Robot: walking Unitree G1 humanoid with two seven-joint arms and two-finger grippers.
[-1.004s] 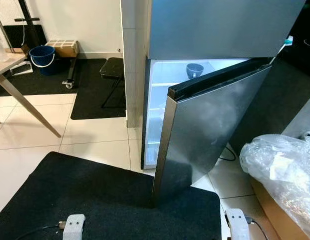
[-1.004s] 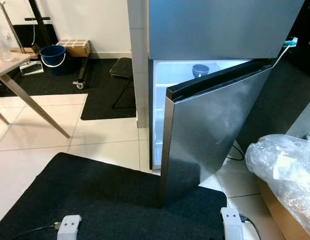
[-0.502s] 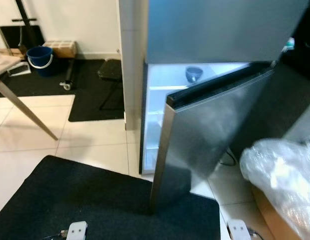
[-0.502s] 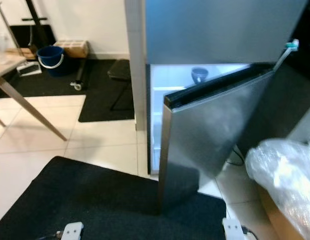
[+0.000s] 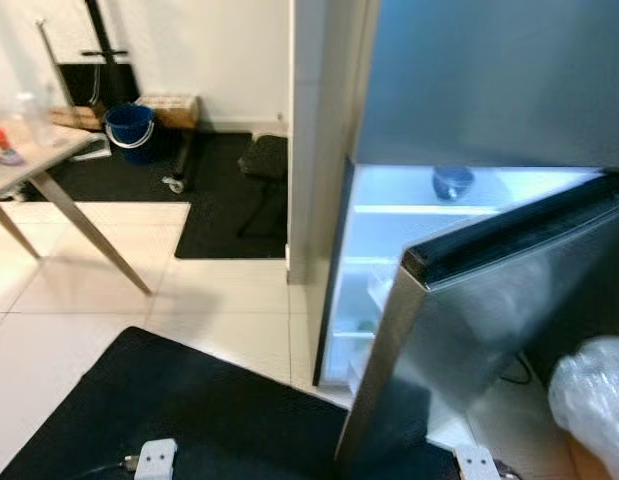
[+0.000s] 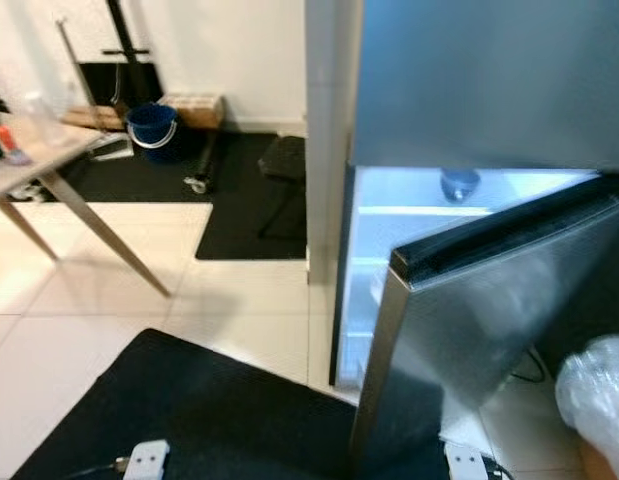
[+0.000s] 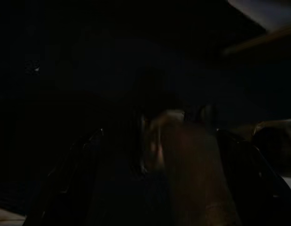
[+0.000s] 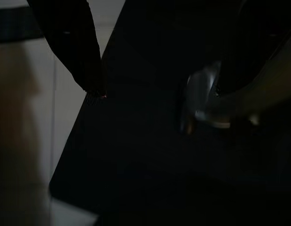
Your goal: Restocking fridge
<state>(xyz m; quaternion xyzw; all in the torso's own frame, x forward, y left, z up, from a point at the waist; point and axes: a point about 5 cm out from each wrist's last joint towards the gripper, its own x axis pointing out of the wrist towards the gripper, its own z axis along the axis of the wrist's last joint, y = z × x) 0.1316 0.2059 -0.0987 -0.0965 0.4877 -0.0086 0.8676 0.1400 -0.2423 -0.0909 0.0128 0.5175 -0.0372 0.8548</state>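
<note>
A steel fridge (image 5: 489,80) stands ahead on the right. Its lower door (image 5: 509,300) hangs half open toward me, with the lit white shelves (image 5: 389,250) showing behind it. A blue cup (image 5: 452,181) sits on the top shelf. Both arms hang low, and their grey wrist parts show at the bottom edge, the left (image 5: 154,460) and the right (image 5: 476,465). In the dark right wrist view my right gripper (image 8: 169,80) is open over the black mat, with one black finger (image 8: 74,47) visible and nothing held. The left wrist view is almost black.
A clear plastic bag (image 5: 594,395) lies low at the right, beside the door. A black mat (image 5: 189,410) covers the floor under me. At the left stands a table (image 5: 29,165) with slanted legs. Behind it are a blue bucket (image 5: 128,125) and a black stool (image 5: 263,160).
The whole picture has slid to the right, so the camera has turned left. The fridge, its door and the cup stand as before. Both arms still hang low.
</note>
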